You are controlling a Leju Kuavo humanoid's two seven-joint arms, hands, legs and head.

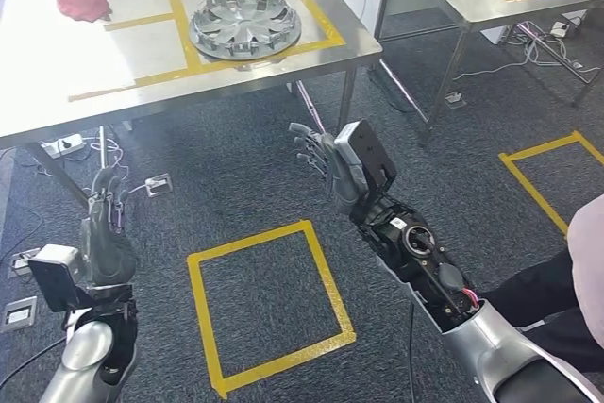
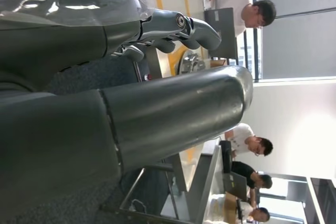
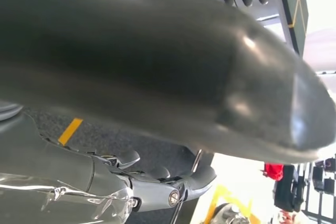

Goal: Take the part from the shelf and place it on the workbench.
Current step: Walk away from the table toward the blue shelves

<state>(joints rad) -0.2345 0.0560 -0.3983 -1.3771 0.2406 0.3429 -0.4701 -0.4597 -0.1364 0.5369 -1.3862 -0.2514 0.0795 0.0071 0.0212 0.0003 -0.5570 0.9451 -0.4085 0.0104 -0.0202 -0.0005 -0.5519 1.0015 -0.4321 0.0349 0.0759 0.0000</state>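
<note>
While my head view shows the hubcap part (image 1: 244, 24) lying on the bench (image 1: 85, 63) with both left robot hand (image 1: 107, 233) and right robot hand (image 1: 324, 162) empty, fingers apart, my left wrist view adds seated people (image 2: 249, 11).

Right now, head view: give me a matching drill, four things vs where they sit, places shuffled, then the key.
Things
1. hubcap
2. red cloth
3. left hand
4. right hand

Places or states
A. far left part of the workbench, outside the tape
B. raised over the carpet, empty, fingers spread toward the bench
C. on the workbench, inside the yellow tape outline
D. low near the bench leg, empty, fingers up

Pairs: 1-C, 2-A, 3-D, 4-B
</note>
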